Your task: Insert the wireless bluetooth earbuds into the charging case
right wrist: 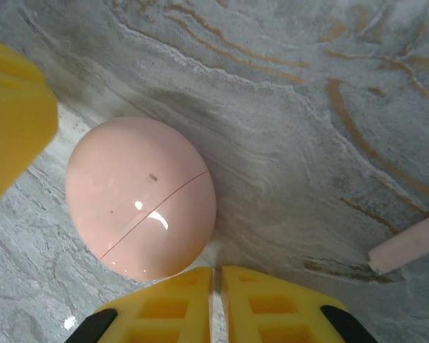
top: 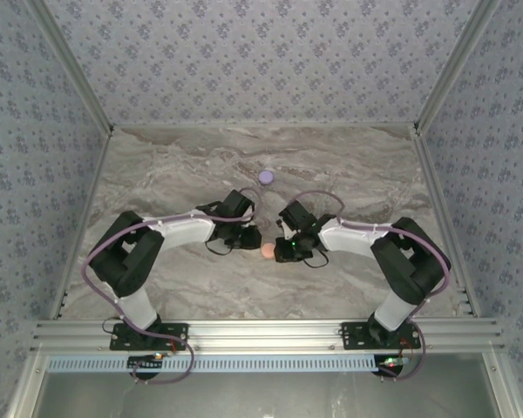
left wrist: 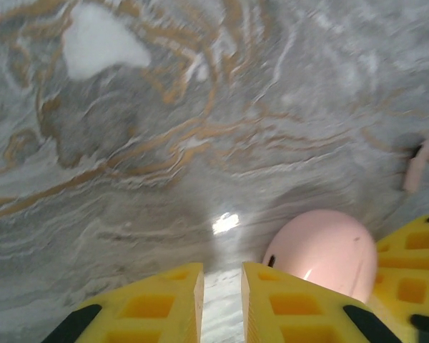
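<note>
- I see one pale pink earbud (right wrist: 407,246) lying on the marble table (top: 157,174), near the pink charging case (right wrist: 139,196) but apart from it.
- Only one end of the earbud reaches into my right wrist view. The left wrist view shows it blurred at the frame edge, so I cannot say for sure how it lies.
- The pink charging case sits on the table about midway between left and right, in the gap between the two grippers. A thin seam runs across its glossy shell, and it looks closed.
- My right gripper (right wrist: 217,275) has its yellow fingers pressed together with nothing between them. The tips are just beside the case, on its right in the scene.
- My left gripper (left wrist: 222,275) is clenched too, with just a thin sliver of table showing between its fingers, and it grasps nothing. It stands just left of the case.
- Farther back, a lavender disc (top: 266,177) rests on the table, well apart from the case and roughly in line with it.
</note>
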Motion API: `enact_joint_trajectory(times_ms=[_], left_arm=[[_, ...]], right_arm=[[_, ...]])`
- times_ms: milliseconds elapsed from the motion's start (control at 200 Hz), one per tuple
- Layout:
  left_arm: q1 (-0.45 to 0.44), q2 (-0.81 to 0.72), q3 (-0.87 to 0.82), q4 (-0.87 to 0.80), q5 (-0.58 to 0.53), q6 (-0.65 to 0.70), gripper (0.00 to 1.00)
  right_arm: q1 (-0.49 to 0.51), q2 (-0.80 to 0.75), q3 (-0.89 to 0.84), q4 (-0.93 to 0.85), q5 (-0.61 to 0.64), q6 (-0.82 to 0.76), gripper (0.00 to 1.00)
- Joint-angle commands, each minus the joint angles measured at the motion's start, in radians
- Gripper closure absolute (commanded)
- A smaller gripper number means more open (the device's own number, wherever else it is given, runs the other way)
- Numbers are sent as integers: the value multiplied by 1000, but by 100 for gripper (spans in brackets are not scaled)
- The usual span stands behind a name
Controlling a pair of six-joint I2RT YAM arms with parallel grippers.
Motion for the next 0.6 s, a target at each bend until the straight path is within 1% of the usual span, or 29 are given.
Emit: enact_joint_trajectory(times_ms=[0, 255, 420, 600], left_arm=[[-8, -23, -28, -28, -34, -24, 79], [-15, -58, -81, -19, -56, -41, 79], [-14, -62, -90, -10, -45, -43, 79], [-17, -66, -96, 13, -22, -43, 79]], right_arm=[[3, 56, 51, 12, 59, 1, 85], [-19, 126, 141, -26, 63, -34, 86], [-33, 160, 187, -44, 61, -49, 86], [-50, 161, 213, -51, 43, -58, 86]])
